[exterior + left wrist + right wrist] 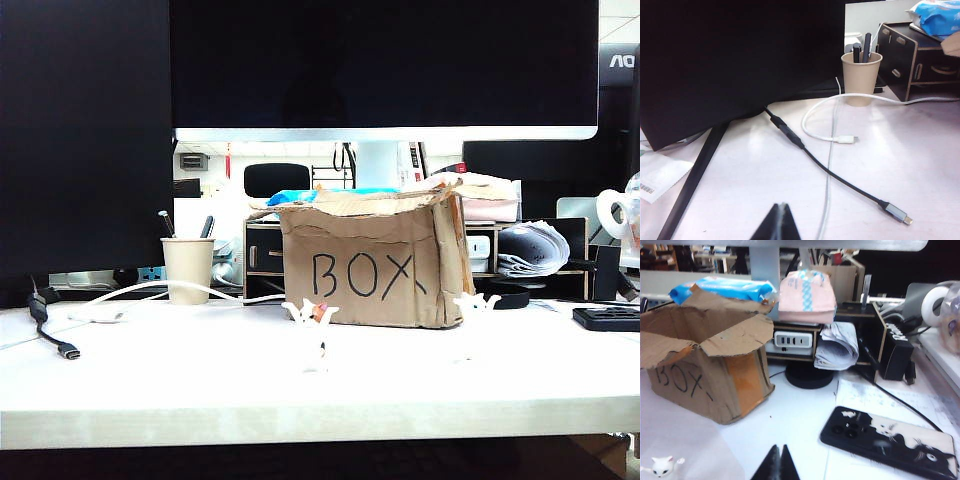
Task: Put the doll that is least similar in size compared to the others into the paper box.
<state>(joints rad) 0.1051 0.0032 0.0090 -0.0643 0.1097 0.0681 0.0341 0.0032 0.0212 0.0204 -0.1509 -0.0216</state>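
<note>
The torn brown paper box (370, 270) marked "BOX" stands at mid table, its top flaps open (705, 370). The doll is in none of the views. One slim white cat figurine (310, 312) stands in front of the box's left part. Another (477, 300) stands at the box's right corner, and one shows in the right wrist view (662, 466). My left gripper (782, 205) is shut and empty, well above the table near the cables. My right gripper (779, 447) is also shut and empty, over the table to the right of the box. Neither gripper appears in the exterior view.
A beige paper cup (188, 268) with pens stands left of the box. A black cable (840, 175) and a white cable (830, 137) lie on the left of the table. A phone (890, 440) lies right of the box. A wooden organiser (880, 340) and monitors stand behind.
</note>
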